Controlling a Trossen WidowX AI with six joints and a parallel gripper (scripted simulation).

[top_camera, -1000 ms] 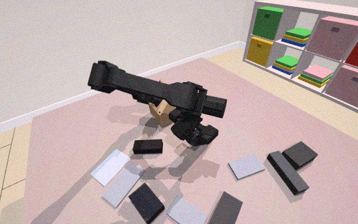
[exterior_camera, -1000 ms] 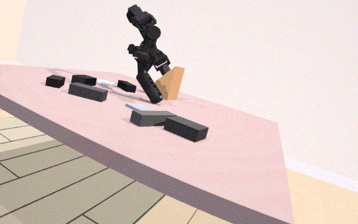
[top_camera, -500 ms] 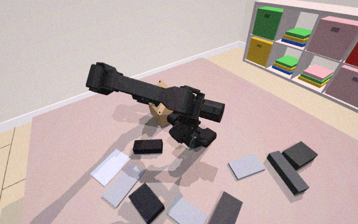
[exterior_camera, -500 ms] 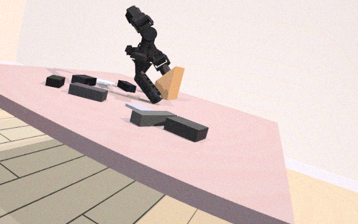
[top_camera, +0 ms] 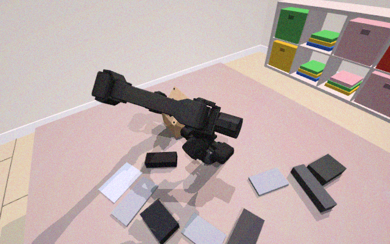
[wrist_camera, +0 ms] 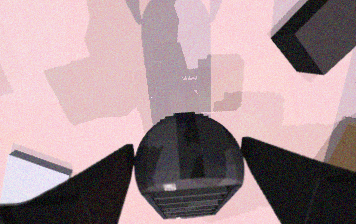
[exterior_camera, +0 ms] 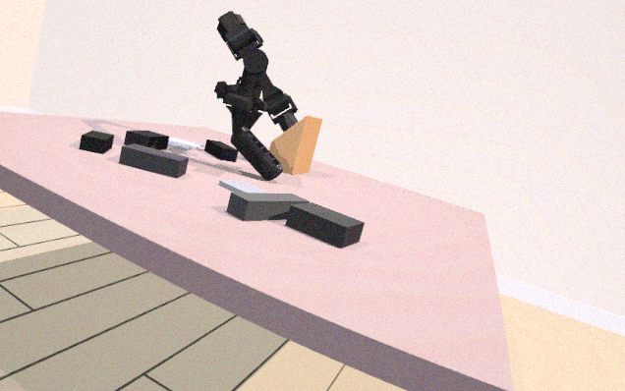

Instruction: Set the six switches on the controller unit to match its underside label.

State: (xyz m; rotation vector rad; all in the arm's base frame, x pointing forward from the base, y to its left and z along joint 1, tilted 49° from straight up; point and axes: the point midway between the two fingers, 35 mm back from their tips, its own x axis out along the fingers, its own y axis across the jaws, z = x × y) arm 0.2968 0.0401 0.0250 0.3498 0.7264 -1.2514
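Observation:
My gripper (wrist_camera: 188,146) is in the wrist view, with its two fingertips against the sides of a black, round-topped body that looks like the controller unit (wrist_camera: 189,172) (exterior_camera: 257,156). The gripper appears shut on it. The unit leans steeply in the exterior view, its lower end at or just above the bench beside the wooden wedge. A row of ribs, probably the rocker switches, shows along its right side there and at the bottom of the wrist view. Their settings are not readable. The underside label cannot be read in any view.
The wooden wedge (top_camera: 174,125) (exterior_camera: 308,147) stands close behind the held unit. A black block (top_camera: 160,159), several pale plates (top_camera: 268,181) and other dark blocks (top_camera: 313,188) (exterior_camera: 324,223) lie on the pink bench (top_camera: 276,129) (exterior_camera: 418,275). A shelf (top_camera: 337,58) stands beyond it.

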